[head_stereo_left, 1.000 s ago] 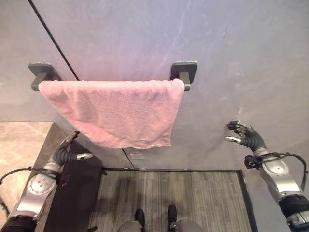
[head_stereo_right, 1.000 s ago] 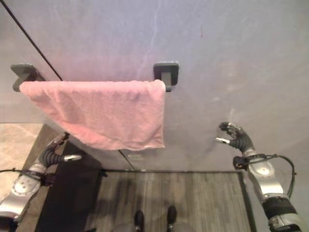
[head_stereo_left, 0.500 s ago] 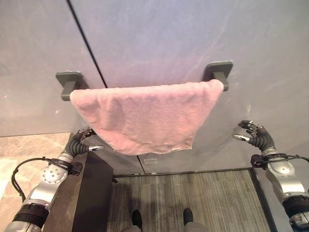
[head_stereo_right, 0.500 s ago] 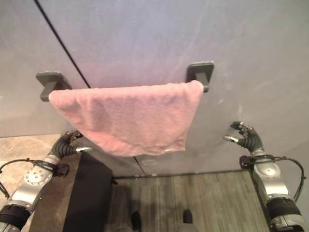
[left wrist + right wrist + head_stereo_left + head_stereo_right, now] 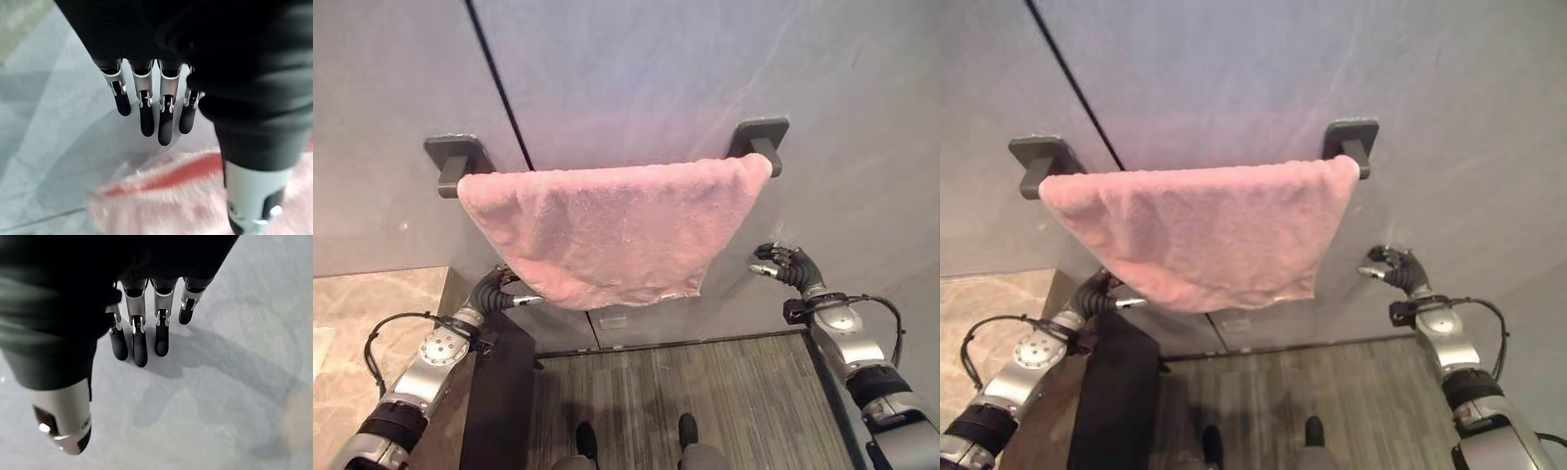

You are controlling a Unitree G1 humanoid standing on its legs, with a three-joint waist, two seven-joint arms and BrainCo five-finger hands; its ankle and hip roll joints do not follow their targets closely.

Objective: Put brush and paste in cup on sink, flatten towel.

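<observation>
Fingers of both hands hang relaxed and nearly straight, holding nothing; each wrist view shows a row of silver, dark-tipped fingers [image 5: 164, 122] spread loosely against the pale grey wall, with a thumb set apart. Robot's left hand [image 5: 497, 291] is raised at the lower left corner of a pink, fluffy terry towel [image 5: 607, 230], its fingertips just beside or partly behind the cloth's bottom edge; whether they touch it cannot be told, though its wrist view shows blurred pink cloth just past the fingers. Robot's right hand [image 5: 785, 265] is raised near the wall, to the right of the towel's lower right corner and apart from it. The towel is draped over a dark grey wall rail with two square brackets [image 5: 759, 137], reaching from one bracket to the other. Its top edge lies fairly even along the rail, but its bottom edge runs unevenly, sagging lower toward the middle and right, with soft wrinkles across the face. Judging from this, the towel-flattening step is in hand and not yet done. The next move likely calls for each hand to reach a lower corner, pinch or press the cloth, and draw it downward and outward so that it hangs smooth. A toothbrush, paste, cup and sink are not to be made out.
</observation>
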